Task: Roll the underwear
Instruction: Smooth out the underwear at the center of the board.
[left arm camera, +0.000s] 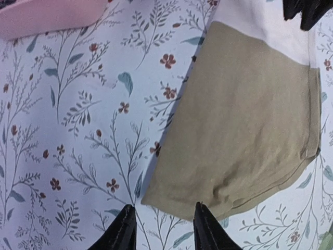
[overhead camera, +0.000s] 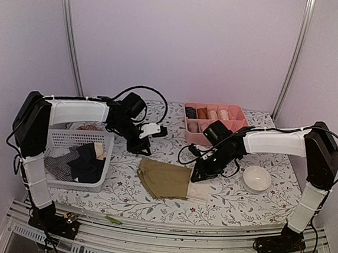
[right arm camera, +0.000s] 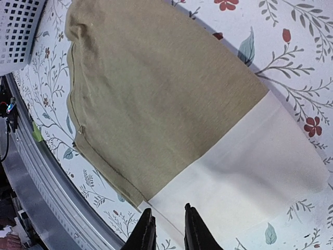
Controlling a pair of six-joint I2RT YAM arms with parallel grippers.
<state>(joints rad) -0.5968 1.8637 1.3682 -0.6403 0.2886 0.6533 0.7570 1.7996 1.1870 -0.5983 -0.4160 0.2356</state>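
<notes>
The olive-tan underwear [overhead camera: 163,178] lies flat on the floral table, its cream-white waistband [overhead camera: 197,192] at the right end. My left gripper [overhead camera: 138,148] is open and empty, just above the garment's far left corner; in the left wrist view its gripper [left arm camera: 164,230] frames that corner of the olive cloth [left arm camera: 244,125]. My right gripper [overhead camera: 198,174] hovers over the waistband's far edge; in the right wrist view the gripper [right arm camera: 167,233] is narrowly open over the white band [right arm camera: 244,172], gripping nothing. Dark and striped underwear [overhead camera: 77,160] lie in the basket.
A white mesh basket [overhead camera: 58,136] stands at the left and shows in the right wrist view [right arm camera: 18,31]. A pink divided tray [overhead camera: 236,112] with rolled items stands at the back. A white bowl [overhead camera: 257,178] sits right of the garment. The metal front rail [overhead camera: 166,228] runs close by.
</notes>
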